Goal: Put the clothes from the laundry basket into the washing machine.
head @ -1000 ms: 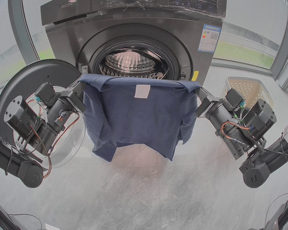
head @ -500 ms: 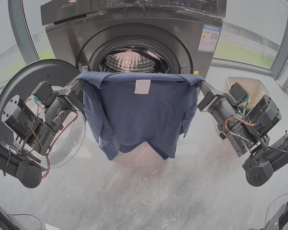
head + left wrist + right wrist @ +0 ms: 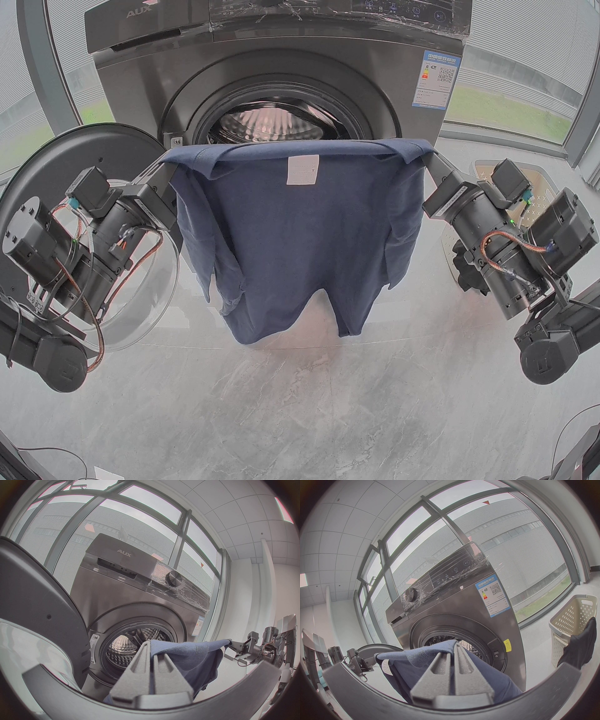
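A navy blue shirt (image 3: 300, 231) hangs stretched between my two grippers in front of the washing machine (image 3: 281, 69), level with the lower half of its open drum (image 3: 275, 128). My left gripper (image 3: 167, 164) is shut on the shirt's left top corner, my right gripper (image 3: 431, 155) on its right top corner. The shirt bears a white label (image 3: 302, 170). In the left wrist view the left gripper (image 3: 151, 646) pinches the blue cloth (image 3: 184, 655) before the drum (image 3: 134, 645). In the right wrist view the right gripper (image 3: 453, 648) holds the shirt (image 3: 425, 661).
The machine's round door (image 3: 81, 169) stands swung open at the left, behind my left arm. A beige laundry basket (image 3: 575, 617) stands on the floor right of the machine, with a black garment (image 3: 581, 647) draped over its rim. Grey floor spreads below the shirt.
The right gripper has lifted its side of the shirt, so its top edge now covers more of the drum opening. The right arm has moved up and slightly right; the hem swings.
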